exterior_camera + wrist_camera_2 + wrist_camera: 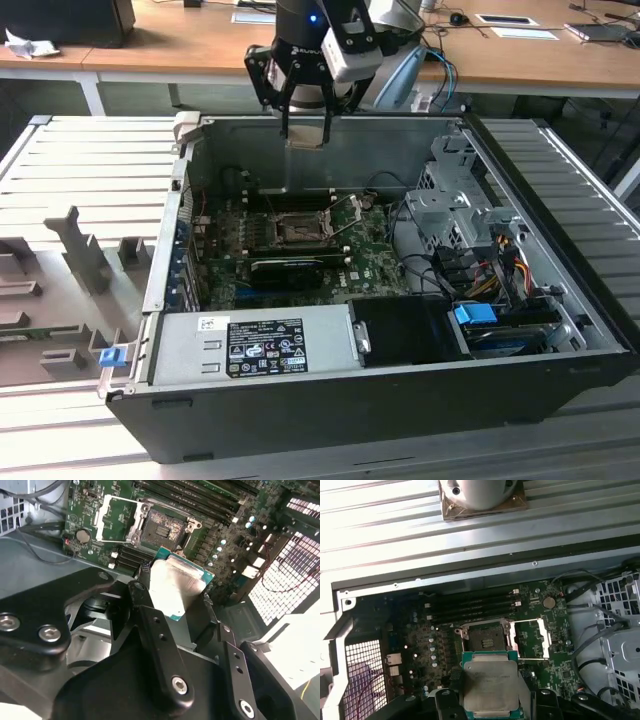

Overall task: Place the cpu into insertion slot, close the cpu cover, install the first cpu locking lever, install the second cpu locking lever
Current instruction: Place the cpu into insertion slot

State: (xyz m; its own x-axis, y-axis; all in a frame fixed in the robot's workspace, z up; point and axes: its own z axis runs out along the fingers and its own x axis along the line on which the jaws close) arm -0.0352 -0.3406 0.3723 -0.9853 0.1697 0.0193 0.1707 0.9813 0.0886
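Item: cpu (490, 685). We judge it light, rigid and fragile underneath. Our gripper (306, 138) clenches its opposite edges, clear of the insertion slot (487, 641).

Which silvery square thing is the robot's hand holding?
The cpu, the solid chip with a green edge, gripped in the hand. The cpu cover is a windowed frame, lying open beside the insertion slot.

Case (330, 400) open on top; straight drop to insertion slot (298, 229) unobstructed. Cpu cover (542, 637) swung aside, off the slot. Tight around it: memory sticks (470, 607) on 1 side, long black card (295, 268) on the other, lever rods (349, 222) raised alongside. Drive cage (455, 205) and cables (500, 260) crowd the exterior view's right.
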